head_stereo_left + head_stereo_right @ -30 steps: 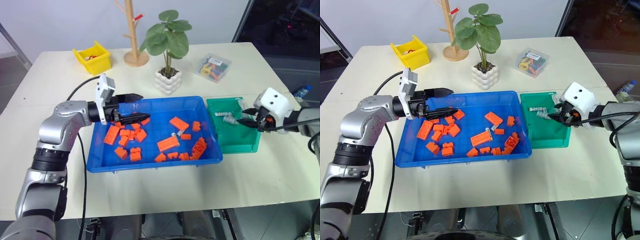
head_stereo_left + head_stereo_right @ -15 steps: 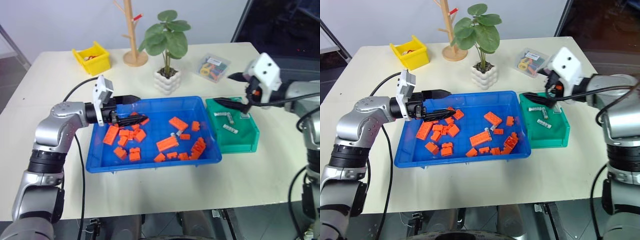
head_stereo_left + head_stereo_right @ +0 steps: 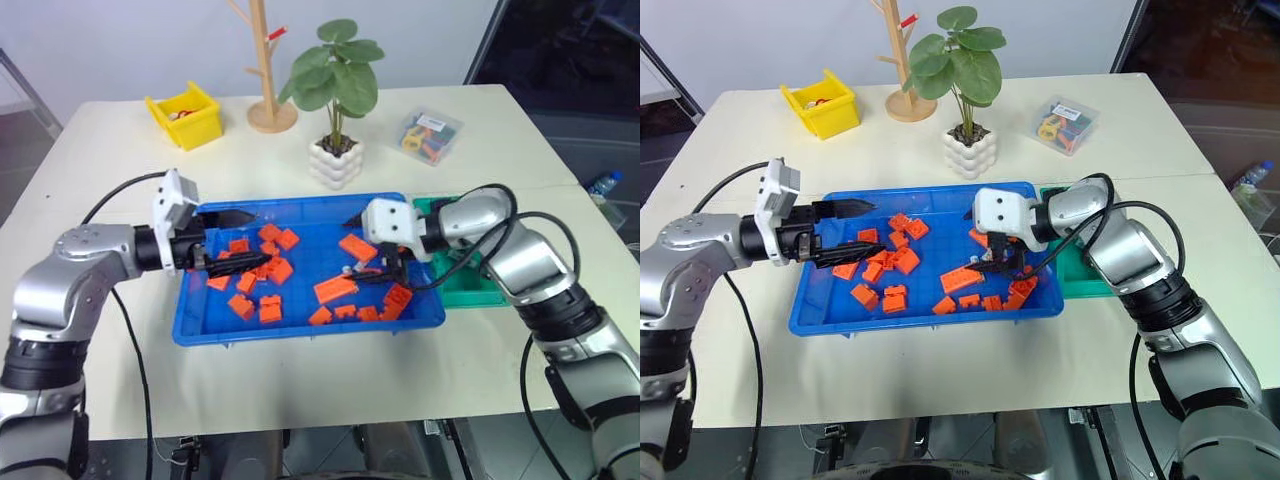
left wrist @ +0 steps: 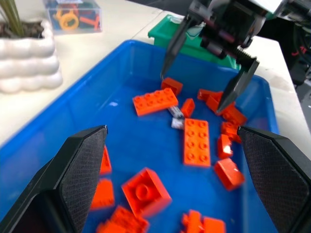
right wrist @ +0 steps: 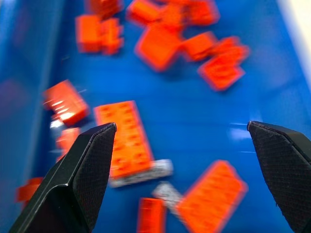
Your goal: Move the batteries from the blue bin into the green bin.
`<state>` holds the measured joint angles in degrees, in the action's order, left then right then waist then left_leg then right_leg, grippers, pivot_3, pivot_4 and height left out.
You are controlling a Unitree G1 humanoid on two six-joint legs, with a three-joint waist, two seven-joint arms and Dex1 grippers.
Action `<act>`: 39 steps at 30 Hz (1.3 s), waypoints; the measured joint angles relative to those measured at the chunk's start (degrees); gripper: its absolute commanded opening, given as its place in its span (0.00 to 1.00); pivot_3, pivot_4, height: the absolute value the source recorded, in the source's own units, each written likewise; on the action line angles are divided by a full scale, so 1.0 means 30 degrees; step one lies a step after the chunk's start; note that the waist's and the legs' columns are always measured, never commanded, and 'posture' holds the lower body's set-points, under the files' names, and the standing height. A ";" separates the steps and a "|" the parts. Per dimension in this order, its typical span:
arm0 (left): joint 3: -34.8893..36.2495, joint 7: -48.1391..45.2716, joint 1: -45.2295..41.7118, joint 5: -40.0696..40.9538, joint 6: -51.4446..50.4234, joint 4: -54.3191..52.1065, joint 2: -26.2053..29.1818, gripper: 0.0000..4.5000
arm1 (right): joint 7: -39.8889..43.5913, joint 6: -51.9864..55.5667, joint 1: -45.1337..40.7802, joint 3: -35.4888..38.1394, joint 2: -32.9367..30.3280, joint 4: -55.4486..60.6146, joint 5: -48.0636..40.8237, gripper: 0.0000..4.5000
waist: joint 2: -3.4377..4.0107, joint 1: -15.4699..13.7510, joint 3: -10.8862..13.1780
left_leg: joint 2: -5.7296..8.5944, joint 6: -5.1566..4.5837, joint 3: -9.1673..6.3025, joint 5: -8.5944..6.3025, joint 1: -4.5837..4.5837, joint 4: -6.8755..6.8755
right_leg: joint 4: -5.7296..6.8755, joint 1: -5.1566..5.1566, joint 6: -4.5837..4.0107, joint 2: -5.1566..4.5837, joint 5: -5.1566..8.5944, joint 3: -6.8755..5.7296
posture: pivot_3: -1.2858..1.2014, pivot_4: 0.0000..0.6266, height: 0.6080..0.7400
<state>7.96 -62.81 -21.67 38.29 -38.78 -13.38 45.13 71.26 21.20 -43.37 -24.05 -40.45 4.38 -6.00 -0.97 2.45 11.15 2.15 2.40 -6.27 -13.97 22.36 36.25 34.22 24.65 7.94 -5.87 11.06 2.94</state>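
At least two batteries (image 4: 176,116) were left among bricks (image 4: 197,141) in the blue bin (image 3: 300,330), beneath the wide-spread, empty right gripper (image 4: 204,75).

A robotics lab or test room: a plain cream counter (image 3: 300,390) stands against a bare white wall, laid out with sorting props. Around the blue bin (image 3: 200,325) sit a yellow bin (image 3: 186,113), a potted plant (image 3: 335,160), a wooden branch stand (image 3: 266,100) and a clear lidded box (image 3: 430,135).
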 measured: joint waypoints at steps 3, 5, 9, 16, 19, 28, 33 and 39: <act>0.0579 0.0653 0.0798 0.0531 -0.0544 -0.1047 0.0112 1.00 | 0.1065 -0.0399 0.0044 -0.0491 0.0204 -0.0097 0.0029 0.99 | 0.0000 -0.0003 0.0000 | 0.0000 0.0000 -0.0002 0.0000 0.0000 0.0006 | 0.0001 -0.0003 0.0000 0.0000 -0.0001 0.0000 | 0.52 0.24 1.00; 0.0992 0.1147 0.1235 0.0929 -0.0845 -0.1668 0.0113 1.00 | 0.1233 -0.1007 0.0019 -0.0720 0.0691 -0.0658 0.0196 0.99 | -0.0002 0.0017 -0.0001 | 0.0000 0.0000 -0.0002 0.0000 -0.0011 0.0003 | 0.0003 -0.0006 0.0000 0.0000 -0.0001 -0.0001 | 0.52 0.24 1.00; 0.1421 0.1700 0.1879 0.1753 -0.1423 -0.2759 0.0150 1.00 | 0.1269 -0.1889 -0.0008 -0.1233 0.1675 -0.2169 0.0918 0.99 | -0.0001 0.0034 -0.0001 | -0.0001 0.0002 -0.0002 0.0001 -0.0013 -0.0003 | 0.0010 0.0001 -0.0003 0.0001 -0.0001 -0.0001 | 0.52 0.24 1.00; 0.1523 0.1991 0.2415 0.2095 -0.1605 -0.3161 0.0659 1.00 | 0.1126 -0.3438 -0.0250 -0.1424 0.2826 -0.4270 0.1955 0.99 | -0.0001 0.0022 -0.0001 | 0.0001 0.0005 -0.0002 0.0002 -0.0012 -0.0002 | 0.0006 -0.0001 -0.0005 0.0002 -0.0002 -0.0001 | 0.52 0.24 1.00; 0.1528 0.2218 0.2576 0.2272 -0.1597 -0.3373 0.0659 1.00 | 0.1127 -0.3623 -0.0561 -0.1415 0.3121 -0.4925 0.2107 0.99 | -0.0001 0.0028 -0.0001 | 0.0001 0.0006 -0.0003 0.0003 -0.0012 -0.0001 | 0.0008 -0.0001 -0.0006 0.0002 -0.0003 -0.0001 | 0.52 0.24 1.00; 0.1525 0.2959 0.2624 0.2475 -0.1537 -0.3462 0.0476 1.00 | 0.1369 -0.4029 -0.0754 -0.1389 0.3383 -0.5915 0.2318 0.80 | -0.0004 0.0028 -0.0003 | 0.0001 0.0007 -0.0003 0.0003 -0.0016 -0.0002 | 0.0007 -0.0004 -0.0007 0.0002 -0.0003 -0.0001 | 0.52 0.24 1.00; 0.1539 0.3336 0.2615 0.2486 -0.1503 -0.3460 0.0445 1.00 | 0.1617 -0.4135 -0.0718 -0.1491 0.3381 -0.6850 0.2765 0.27 | -0.0004 0.0029 -0.0003 | 0.0002 0.0008 -0.0002 0.0003 -0.0015 -0.0003 | 0.0006 -0.0005 -0.0008 0.0003 -0.0003 -0.0001 | 0.52 0.24 1.00; 0.1657 0.3703 0.2593 0.2638 -0.1456 -0.3466 0.0291 1.00 | 0.1708 -0.4230 -0.0733 -0.1441 0.3783 -0.7017 0.2853 0.28 | -0.0003 0.0056 -0.0003 | 0.0001 0.0009 -0.0003 0.0004 -0.0019 -0.0004 | 0.0008 -0.0005 -0.0009 0.0003 -0.0005 -0.0001 | 0.52 0.24 1.00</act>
<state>12.93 -51.70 -13.89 46.20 -43.15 -23.78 46.00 76.39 8.50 -45.57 -28.37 -29.10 -16.67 2.56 -0.98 2.62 11.14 2.15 2.43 -6.28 -13.96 22.31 36.24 34.24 24.64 7.91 -5.86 11.04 2.94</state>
